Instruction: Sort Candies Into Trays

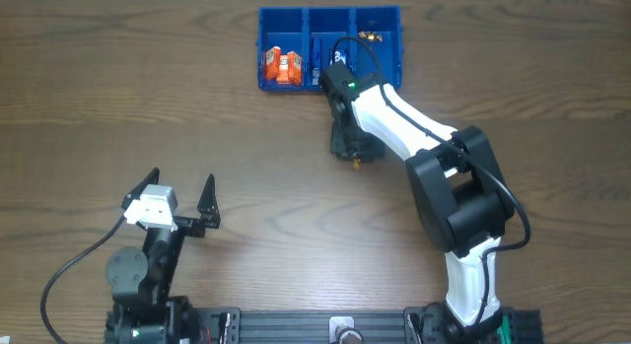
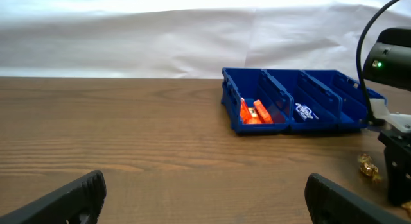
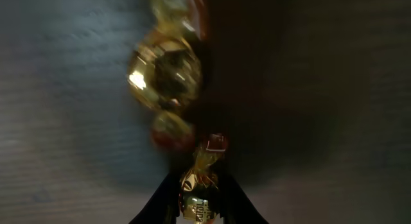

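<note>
Right gripper (image 1: 352, 147) pinches 1 gold candy (image 3: 198, 185) at table level, likely for the blue tray (image 1: 262, 38); left gripper (image 1: 180, 183) spread, idle.

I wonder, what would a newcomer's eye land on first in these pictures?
Probably the blue tray at the table's far side, with bright orange candies in its left compartment. Just in front of it, the right hand is down at the table, pinching a gold-wrapped candy, with another gold candy lying beside it.
</note>
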You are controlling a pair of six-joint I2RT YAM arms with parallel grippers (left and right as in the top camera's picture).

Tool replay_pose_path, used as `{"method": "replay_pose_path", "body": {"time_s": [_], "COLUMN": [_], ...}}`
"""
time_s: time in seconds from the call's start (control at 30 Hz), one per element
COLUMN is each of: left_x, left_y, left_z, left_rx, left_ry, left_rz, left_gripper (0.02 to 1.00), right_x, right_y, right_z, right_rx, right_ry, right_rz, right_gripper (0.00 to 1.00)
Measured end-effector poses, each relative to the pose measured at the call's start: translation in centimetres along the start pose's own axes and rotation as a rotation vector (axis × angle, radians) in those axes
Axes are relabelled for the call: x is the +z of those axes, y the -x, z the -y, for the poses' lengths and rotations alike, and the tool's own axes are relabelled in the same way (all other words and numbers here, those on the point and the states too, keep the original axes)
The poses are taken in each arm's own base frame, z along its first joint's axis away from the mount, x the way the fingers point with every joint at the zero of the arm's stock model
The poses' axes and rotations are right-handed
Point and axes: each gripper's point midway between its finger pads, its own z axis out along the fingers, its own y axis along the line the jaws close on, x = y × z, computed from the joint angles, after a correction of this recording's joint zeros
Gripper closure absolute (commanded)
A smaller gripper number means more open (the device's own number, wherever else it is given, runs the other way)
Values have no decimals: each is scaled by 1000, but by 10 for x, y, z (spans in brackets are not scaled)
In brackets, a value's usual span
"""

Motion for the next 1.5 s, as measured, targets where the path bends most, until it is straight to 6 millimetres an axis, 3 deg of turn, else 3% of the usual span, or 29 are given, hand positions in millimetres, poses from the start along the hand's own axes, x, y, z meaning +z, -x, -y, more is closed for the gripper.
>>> {"method": "replay_pose_path", "body": {"time_s": [0.07,0.17,0.27,0.3,0.47,0.53,0.6,0.7,0.83,0.9,1.03,1.17,1.5], "left_x": [0,0,0,0,0,0,0,0,0,0,0,0,0], "left_y": [0,0,0,0,0,0,0,0,0,0,0,0,0], "left_z": [0,0,0,0,0,0,0,0,0,0,0,0,0], "left_rx": [0,0,0,0,0,0,0,0,0,0,0,0,0], "left_ry": [0,0,0,0,0,0,0,0,0,0,0,0,0], "left_rz": [0,0,0,0,0,0,0,0,0,0,0,0,0], "left_gripper": [20,20,20,23,20,20,20,20,20,23,20,20,20], "right_x": [-2,-24,-79,-116,-243,-275,-288,-275,-223,-190,-153,-142,-141], "right_y": [-2,1,15,23,69,93,115,150,181,191,199,205,209], "right_z": [4,10,14,17,38,45,47,39,23,15,11,16,26], "right_rx": [1,4,17,29,86,98,90,53,5,-14,-25,-15,4], "right_ry": [-12,-6,48,90,238,261,253,214,170,153,140,132,124], "right_rz": [-4,49,206,318,748,893,986,1045,1009,972,923,913,916], "right_gripper": [873,873,873,871,853,844,844,844,844,844,844,844,836]}}
